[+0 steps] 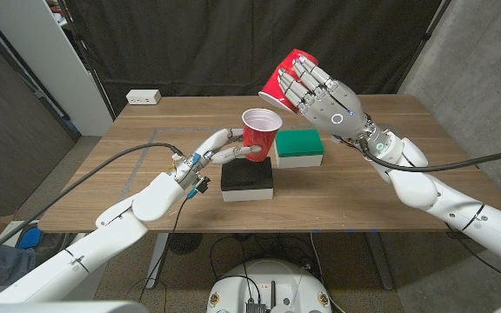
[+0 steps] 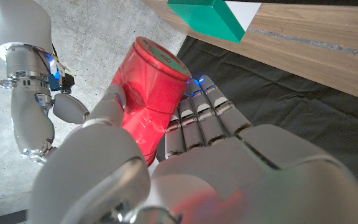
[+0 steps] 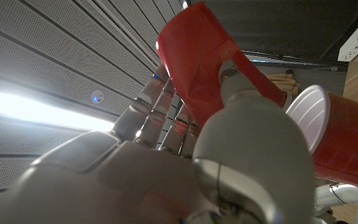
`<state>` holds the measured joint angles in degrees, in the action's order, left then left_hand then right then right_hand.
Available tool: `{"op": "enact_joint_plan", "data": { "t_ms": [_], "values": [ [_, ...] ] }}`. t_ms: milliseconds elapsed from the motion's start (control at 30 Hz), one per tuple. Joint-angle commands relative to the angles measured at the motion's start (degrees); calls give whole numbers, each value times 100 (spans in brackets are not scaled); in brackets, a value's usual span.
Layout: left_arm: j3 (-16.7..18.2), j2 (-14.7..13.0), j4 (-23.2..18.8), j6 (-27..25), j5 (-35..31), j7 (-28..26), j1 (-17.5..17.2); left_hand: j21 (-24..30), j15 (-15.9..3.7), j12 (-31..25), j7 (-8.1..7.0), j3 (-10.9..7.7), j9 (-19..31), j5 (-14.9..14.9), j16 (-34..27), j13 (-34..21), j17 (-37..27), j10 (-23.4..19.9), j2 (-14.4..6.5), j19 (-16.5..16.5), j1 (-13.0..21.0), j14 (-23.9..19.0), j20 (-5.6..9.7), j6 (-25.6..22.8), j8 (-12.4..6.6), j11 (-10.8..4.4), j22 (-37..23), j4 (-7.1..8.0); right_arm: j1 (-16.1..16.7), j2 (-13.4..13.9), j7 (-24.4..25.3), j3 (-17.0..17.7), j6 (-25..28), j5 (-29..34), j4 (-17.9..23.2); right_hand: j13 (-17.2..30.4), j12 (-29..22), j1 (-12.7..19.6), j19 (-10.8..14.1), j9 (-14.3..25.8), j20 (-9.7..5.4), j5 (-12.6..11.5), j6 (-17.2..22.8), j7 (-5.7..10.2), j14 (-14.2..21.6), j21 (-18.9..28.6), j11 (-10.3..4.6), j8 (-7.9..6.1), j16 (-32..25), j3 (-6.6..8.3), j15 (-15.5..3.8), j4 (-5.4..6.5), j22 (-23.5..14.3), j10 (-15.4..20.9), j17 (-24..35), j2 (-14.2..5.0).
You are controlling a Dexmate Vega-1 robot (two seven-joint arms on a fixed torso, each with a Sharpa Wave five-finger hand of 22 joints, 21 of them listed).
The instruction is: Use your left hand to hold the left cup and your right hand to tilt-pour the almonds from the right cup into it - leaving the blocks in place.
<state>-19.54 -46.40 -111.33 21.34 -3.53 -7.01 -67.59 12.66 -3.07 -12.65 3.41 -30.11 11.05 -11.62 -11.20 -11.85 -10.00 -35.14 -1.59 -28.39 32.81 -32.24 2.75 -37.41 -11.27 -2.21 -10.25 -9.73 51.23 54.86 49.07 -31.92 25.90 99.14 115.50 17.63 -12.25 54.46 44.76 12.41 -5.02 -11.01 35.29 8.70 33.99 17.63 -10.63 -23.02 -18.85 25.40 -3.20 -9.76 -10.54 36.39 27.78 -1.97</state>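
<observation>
A: Where is your left hand?

B: My left hand grips the left cup, fingers wrapped round its red wall. In the left wrist view the same hand is closed round that cup, whose base faces the camera.

A: And where does that cup stand?

B: Upright with its mouth open to the camera, at the back edge of the black block. I cannot tell whether its base rests on the block or is held just above it.

A: Your right hand?

B: My right hand holds the right cup in the air, above the left cup and on its right, tipped so its white rim points down toward the left cup's mouth. The right wrist view shows my fingers clamped on it, with the left cup's white rim close by.

A: Almonds?

B: I cannot make any out; the left cup's inside looks white.

A: The blocks?

B: The green block lies on the bench just right of the left cup, touching the black block's back right corner.
</observation>
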Motion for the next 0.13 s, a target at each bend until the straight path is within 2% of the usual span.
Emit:
{"op": "enact_joint_plan", "data": {
  "t_ms": [33,133],
  "values": [
    [-46,71,23,8,-38,-24,46,-37,-301,-1,-13,-36,16,-26,29,-12,-17,-29,-11,-41,0,-61,30,-39,-32,1,-24,7,-149,-103,150,-8,58,-174,-100,17,12,25,-36,16,-377,1,32,37,41,5,0,-24,13,40,-873,31,-29,4,16,-20],
    [-87,107,90,47,-30,-10,92,-37,-308,-4,-12,-36,16,-26,31,-13,-17,-37,-9,-41,3,-56,31,-37,-30,-4,-24,4,-99,-105,99,-31,84,-158,-42,19,9,16,-28,16,-376,4,26,29,49,9,2,-25,14,43,-872,38,-29,12,19,-21]
  ]
}}
